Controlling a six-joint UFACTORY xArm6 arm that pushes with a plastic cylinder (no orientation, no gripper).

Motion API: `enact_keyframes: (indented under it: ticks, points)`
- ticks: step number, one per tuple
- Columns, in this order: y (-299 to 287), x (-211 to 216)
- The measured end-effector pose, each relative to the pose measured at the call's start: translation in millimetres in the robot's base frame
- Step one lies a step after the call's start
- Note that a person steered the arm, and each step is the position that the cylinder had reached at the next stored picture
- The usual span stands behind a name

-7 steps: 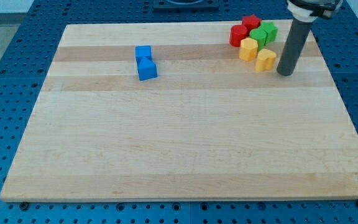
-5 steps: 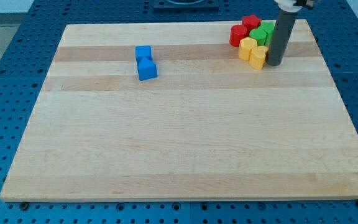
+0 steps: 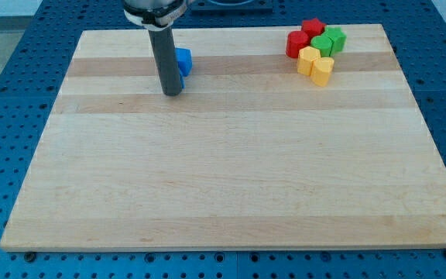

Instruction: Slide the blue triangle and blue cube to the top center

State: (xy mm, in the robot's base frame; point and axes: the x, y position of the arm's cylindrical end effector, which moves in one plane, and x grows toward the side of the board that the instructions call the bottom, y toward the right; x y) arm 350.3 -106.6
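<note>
My tip (image 3: 173, 93) was set against the view's left side of the partly hidden blue blocks (image 3: 183, 61); no jaws were fitted.

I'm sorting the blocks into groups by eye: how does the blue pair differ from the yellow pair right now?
The blue blocks sit near the view's top, left of centre, while the yellow blocks sit toward the top right. My tip stands right against the blue ones and the rod hides much of them; the yellow ones are in full view. The yellow pair touches the red and green blocks; the blue pair has no other blocks beside it. Both pairs rest on the board.
</note>
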Motion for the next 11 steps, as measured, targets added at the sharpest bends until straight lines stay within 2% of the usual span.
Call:
enact_keyframes:
  ticks: [3, 5, 6, 8, 11]
  points:
    - [11, -65]
    - [-26, -30]
    - [-95, -36]
    - [-45, -77]
    - [28, -88]
